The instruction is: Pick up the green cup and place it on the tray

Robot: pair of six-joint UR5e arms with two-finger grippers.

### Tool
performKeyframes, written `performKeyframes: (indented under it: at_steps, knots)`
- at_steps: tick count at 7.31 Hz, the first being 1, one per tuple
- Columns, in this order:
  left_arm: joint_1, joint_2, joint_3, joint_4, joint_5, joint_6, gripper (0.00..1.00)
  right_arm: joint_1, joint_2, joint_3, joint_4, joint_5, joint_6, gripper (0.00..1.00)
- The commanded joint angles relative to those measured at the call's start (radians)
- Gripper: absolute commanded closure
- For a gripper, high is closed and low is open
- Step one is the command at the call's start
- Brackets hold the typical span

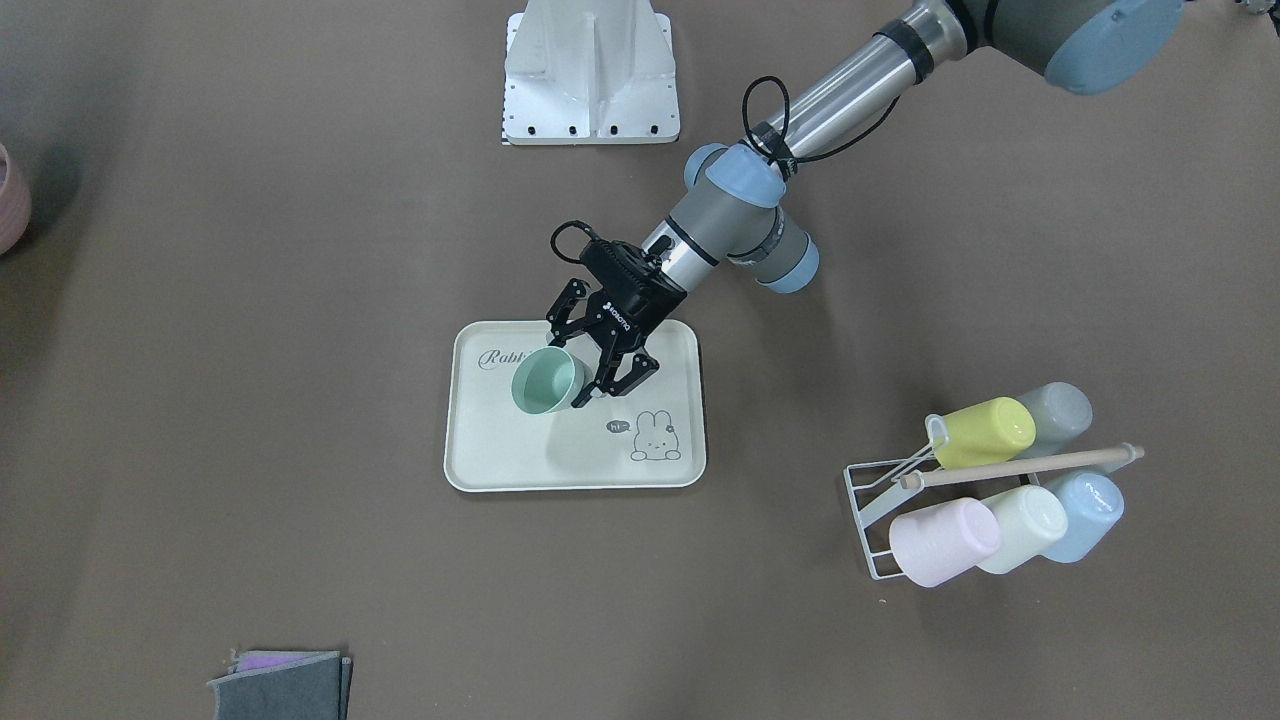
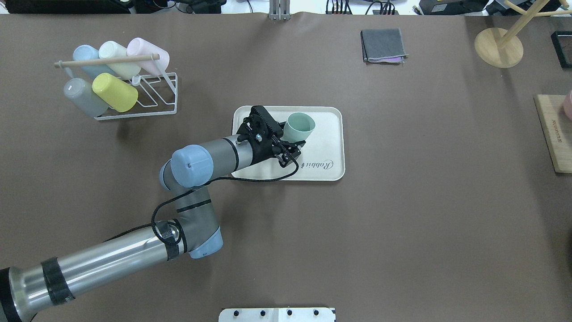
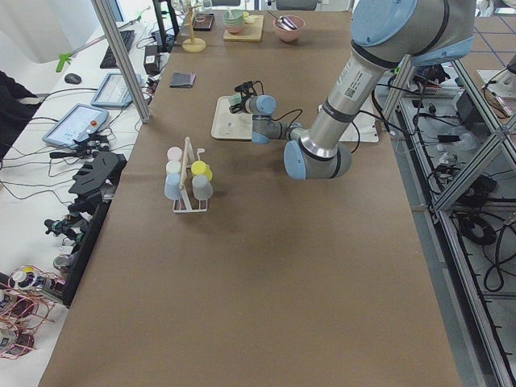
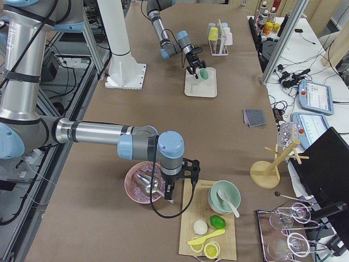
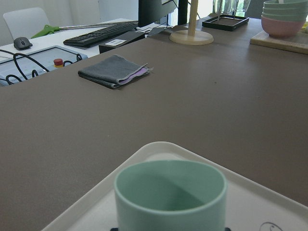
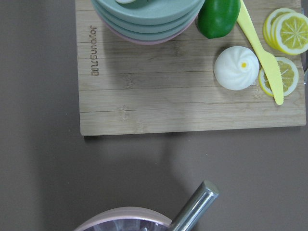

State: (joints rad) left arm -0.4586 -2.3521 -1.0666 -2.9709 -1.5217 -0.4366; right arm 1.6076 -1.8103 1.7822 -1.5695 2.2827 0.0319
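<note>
The green cup (image 1: pixel 545 385) is between the fingers of my left gripper (image 1: pixel 578 368), low over the cream tray (image 1: pixel 480 460) near its "Rabbit" script. The gripper is shut on the cup's lower side, and the cup leans a little. I cannot tell whether its base touches the tray. The overhead view shows the cup (image 2: pixel 300 127), the gripper (image 2: pixel 292 133) and the tray (image 2: pixel 330 134). The left wrist view shows the cup's rim (image 5: pixel 171 192) close up. My right gripper (image 4: pixel 177 188) hangs by a pink bowl (image 4: pixel 144 185); it is open.
A white wire rack (image 2: pixel 156 105) holding several pastel cups stands at the table's far left. A folded grey cloth (image 2: pixel 384 44), a wooden stand (image 2: pixel 498 47) and a wooden board (image 2: pixel 554 134) lie to the right. The board carries bowls and food (image 6: pixel 236 67).
</note>
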Motion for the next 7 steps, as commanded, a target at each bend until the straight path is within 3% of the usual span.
performKeyframes:
  at_steps: [1,3,4,5,6,7]
  knots:
    - [0.0,-0.001,-0.001,-0.013,-0.023,0.004,0.87,0.0,0.0,0.0,0.009,-0.005,-0.001,0.0]
    - [0.001,0.0,0.001,-0.025,-0.029,0.006,0.87,0.0,-0.001,0.0,0.037,-0.006,0.0,0.0]
    - [0.001,-0.001,0.001,-0.025,-0.029,0.009,0.72,0.0,-0.001,0.0,0.037,-0.006,0.0,0.0]
    - [0.001,0.0,-0.001,-0.03,-0.029,0.047,0.16,0.0,-0.001,-0.001,0.037,-0.006,-0.001,0.0]
    - [0.003,0.001,0.001,-0.034,-0.029,0.05,0.02,0.0,-0.001,-0.001,0.037,-0.006,-0.001,0.0]
    - [0.001,0.001,-0.004,-0.036,-0.029,0.05,0.01,0.0,-0.001,0.0,0.037,-0.006,0.0,0.0]
